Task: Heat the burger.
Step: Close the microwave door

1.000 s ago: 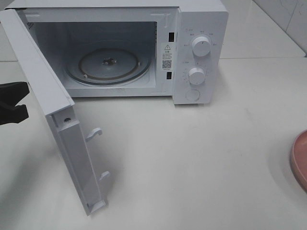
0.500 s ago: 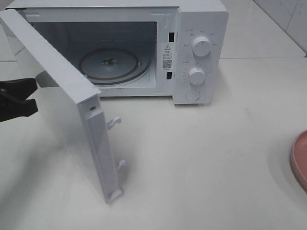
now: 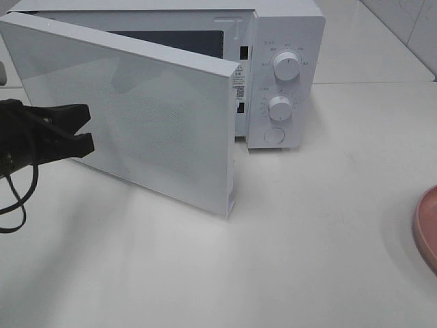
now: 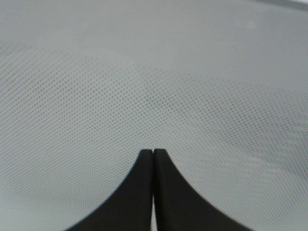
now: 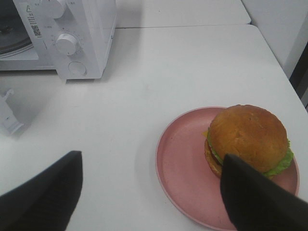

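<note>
The burger (image 5: 248, 137), with a golden-brown bun and green lettuce, lies on a pink plate (image 5: 183, 168) in the right wrist view. My right gripper (image 5: 151, 161) hangs open over the plate, one finger to its left and the other in front of it, holding nothing. Only the plate's edge (image 3: 428, 225) reaches into the high view at the far right; the burger and right gripper are out of that view. The white microwave (image 3: 283, 68) stands at the back, its door (image 3: 157, 130) about half shut. My left gripper (image 3: 87, 130) is shut, its tips (image 4: 153, 153) at the door's dotted outer face (image 4: 144, 72).
Two white dials (image 3: 285, 66) and a round button sit on the microwave's right panel. The door's free edge (image 3: 232, 137) juts out over the table in front of the oven. A black cable (image 3: 17, 198) loops down from the left arm. White tabletop (image 3: 307, 239) lies between microwave and plate.
The microwave door has swung from wide open to about half shut. My left gripper has moved right along with it, staying shut. The glass turntable inside is now hidden behind the door.
</note>
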`<state>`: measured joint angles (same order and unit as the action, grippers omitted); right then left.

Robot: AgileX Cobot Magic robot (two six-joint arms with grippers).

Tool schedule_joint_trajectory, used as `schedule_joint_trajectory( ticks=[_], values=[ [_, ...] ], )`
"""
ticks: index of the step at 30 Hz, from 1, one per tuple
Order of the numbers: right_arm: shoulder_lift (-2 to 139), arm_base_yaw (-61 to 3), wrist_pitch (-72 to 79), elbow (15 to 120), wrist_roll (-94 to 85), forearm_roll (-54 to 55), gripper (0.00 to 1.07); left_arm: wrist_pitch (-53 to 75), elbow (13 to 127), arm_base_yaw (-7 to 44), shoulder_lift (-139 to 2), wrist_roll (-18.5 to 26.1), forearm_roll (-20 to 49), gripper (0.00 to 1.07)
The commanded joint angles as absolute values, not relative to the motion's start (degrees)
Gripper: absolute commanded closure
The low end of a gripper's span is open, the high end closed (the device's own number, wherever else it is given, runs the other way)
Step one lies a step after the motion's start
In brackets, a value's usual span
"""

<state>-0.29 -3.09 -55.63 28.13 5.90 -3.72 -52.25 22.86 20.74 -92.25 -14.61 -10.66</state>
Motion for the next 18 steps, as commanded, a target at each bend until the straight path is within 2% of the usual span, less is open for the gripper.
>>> schedule_joint_trajectory(
  ticks=[1,5,18],
  values=[
    [-1.8,-2.6,-55.2,28.0,5.4,-3.7,0.32,-50.3,24.5,21.9,-92.0,-13.9,-8.5,1.07],
    [-1.8,-2.6,-55.2,28.0,5.4,-3.7,0.32,-47.4,26.7,24.1,-92.0,-11.6,-5.3,1.07],
    [-1.8,-2.6,-55.2,28.0,5.3,-3.7,0.32,-47.1,31.6,24.9,-96.0,-13.5,-4.3,1.07]
  ],
)
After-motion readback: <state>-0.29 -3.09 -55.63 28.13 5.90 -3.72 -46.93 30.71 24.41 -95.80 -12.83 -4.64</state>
